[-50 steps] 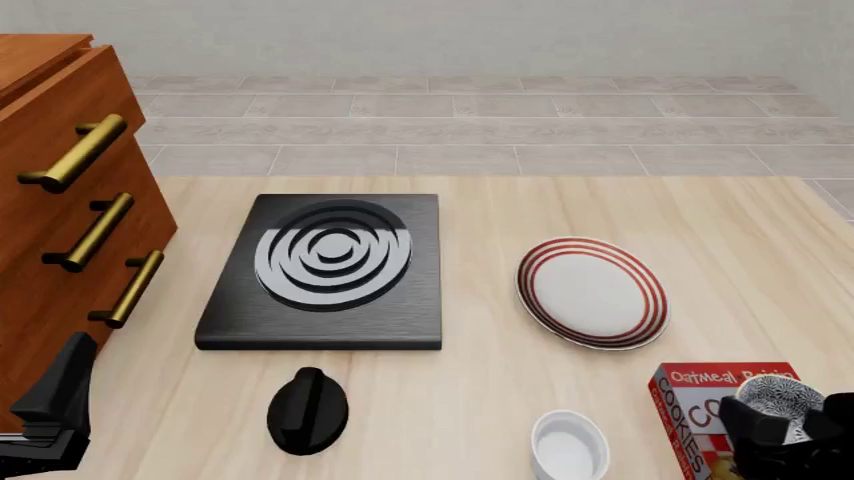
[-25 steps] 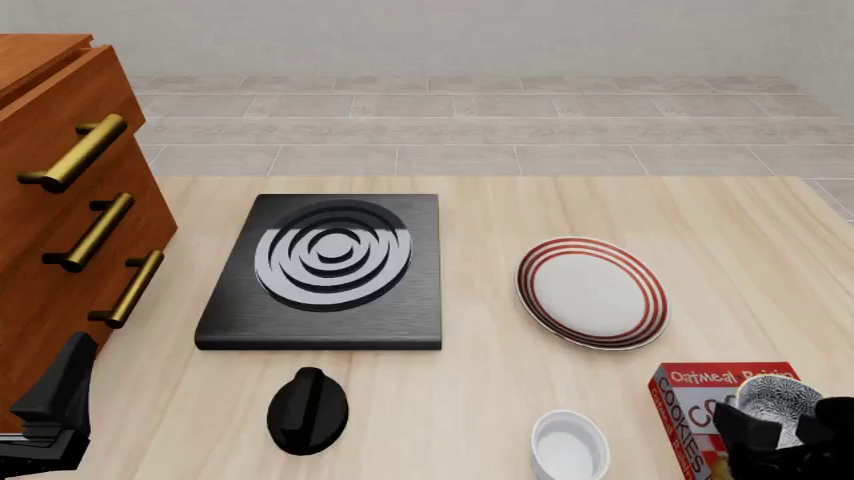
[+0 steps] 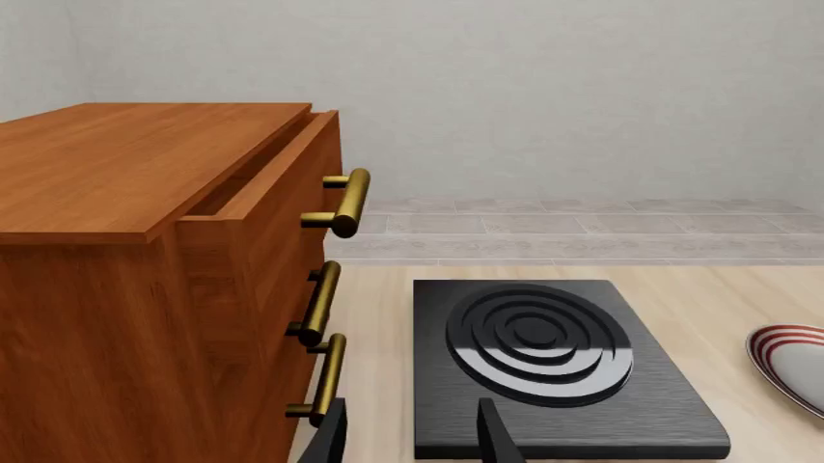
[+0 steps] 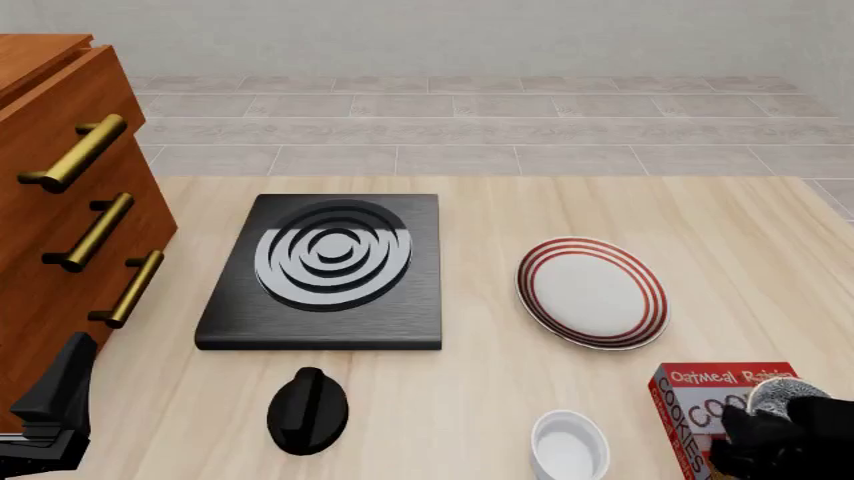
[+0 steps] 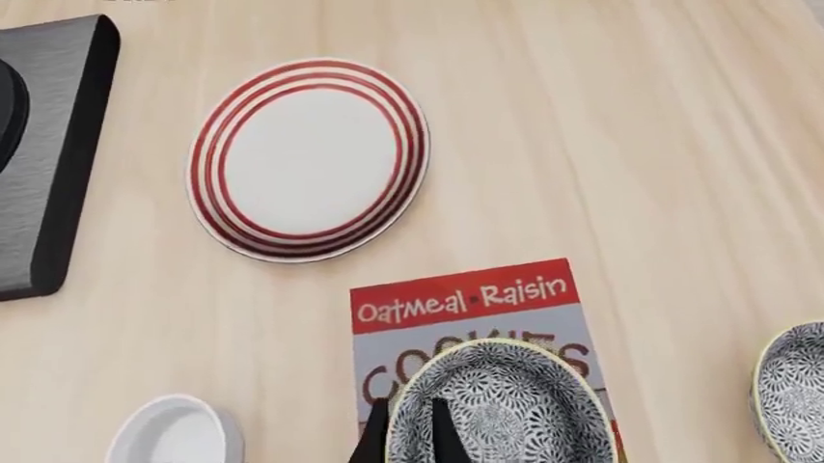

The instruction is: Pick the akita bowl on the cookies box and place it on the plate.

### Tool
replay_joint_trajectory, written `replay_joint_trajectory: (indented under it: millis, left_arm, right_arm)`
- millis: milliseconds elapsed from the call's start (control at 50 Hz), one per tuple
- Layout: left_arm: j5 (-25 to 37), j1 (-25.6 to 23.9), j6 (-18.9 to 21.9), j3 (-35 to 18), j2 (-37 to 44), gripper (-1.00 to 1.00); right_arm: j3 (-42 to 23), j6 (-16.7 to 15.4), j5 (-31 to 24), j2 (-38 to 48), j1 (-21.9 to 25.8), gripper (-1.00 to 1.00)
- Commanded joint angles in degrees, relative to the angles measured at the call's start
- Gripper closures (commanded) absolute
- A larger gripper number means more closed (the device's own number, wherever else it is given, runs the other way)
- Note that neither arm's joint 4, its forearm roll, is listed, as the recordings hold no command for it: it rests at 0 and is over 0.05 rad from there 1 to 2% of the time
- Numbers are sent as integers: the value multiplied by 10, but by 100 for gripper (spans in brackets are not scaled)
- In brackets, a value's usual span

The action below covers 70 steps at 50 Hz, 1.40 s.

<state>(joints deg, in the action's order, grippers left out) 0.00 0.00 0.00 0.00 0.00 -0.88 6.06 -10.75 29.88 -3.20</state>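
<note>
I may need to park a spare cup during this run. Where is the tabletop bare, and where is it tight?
Bare: the strip between the stove burner and the plate, and the far edge beyond both. Tight: the near right corner, where the white bowl, cookies box, akita bowl and right gripper crowd together.

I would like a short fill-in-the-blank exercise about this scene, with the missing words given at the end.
1. The akita bowl rests on top of the ____ box.
2. The plate has rings of ____ colour around its rim.
3. The right gripper has its fingers at the rim of the ____ bowl.
4. The stove burner lies between the wooden drawers and the ____.

Missing words: cookies; red; akita; plate
</note>
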Motion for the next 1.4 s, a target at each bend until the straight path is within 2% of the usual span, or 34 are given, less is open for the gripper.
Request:
replay_joint_trajectory:
  millis: [20,40,200,300,360,380,400,440,460,480,540,580,660,700,760,820,860,980,1060,1240,1400]
  left_arm:
    - [0,0,0,0,0,-100]
    - [0,0,0,0,0,-100]
    - [0,0,0,0,0,-100]
    - [0,0,0,0,0,-100]
    - [0,0,0,0,0,-100]
    - [0,0,0,0,0,-100]
    - [0,0,0,0,0,-100]
    - [0,0,0,0,0,-100]
    - [0,0,0,0,0,-100]
    - [0,0,0,0,0,-100]
    - [0,0,0,0,0,-100]
    - [0,0,0,0,0,-100]
    - [0,0,0,0,0,-100]
    - [0,0,0,0,0,-100]
    - [0,0,0,0,0,-100]
    - [0,0,0,0,0,-100]
    - [0,0,0,0,0,-100]
    - [0,0,0,0,0,-100]
    - [0,0,0,0,0,-100]
    - [0,0,0,0,0,-100]
    - [0,0,0,0,0,-100]
  right_arm:
    - [9,20,14,8,34,100]
    - [9,13,19,11,14,100]
    - [9,1,5,-13,26,100]
    - [8,-30,19,-25,25,100]
    - [4,-80,43,-22,30,100]
    - [-13,-84,36,-28,24,100]
    - [-21,-112,34,-28,30,100]
    - [-40,-125,24,-34,30,100]
    - [-57,-150,17,-44,29,100]
    - [-67,-150,18,-37,29,100]
    - [-74,-189,26,-32,27,100]
    - [-77,-186,28,-30,25,100]
    - [-98,-226,40,-25,29,100]
    - [-105,-222,49,-11,28,100]
    - [-105,-244,83,18,39,100]
    - [-112,-244,93,30,39,100]
    - [-112,-260,108,39,45,100]
    - [-116,-279,154,87,52,100]
    - [-111,-312,187,116,67,100]
    - [-129,-324,226,180,85,100]
    - [-135,-354,263,240,92,100]
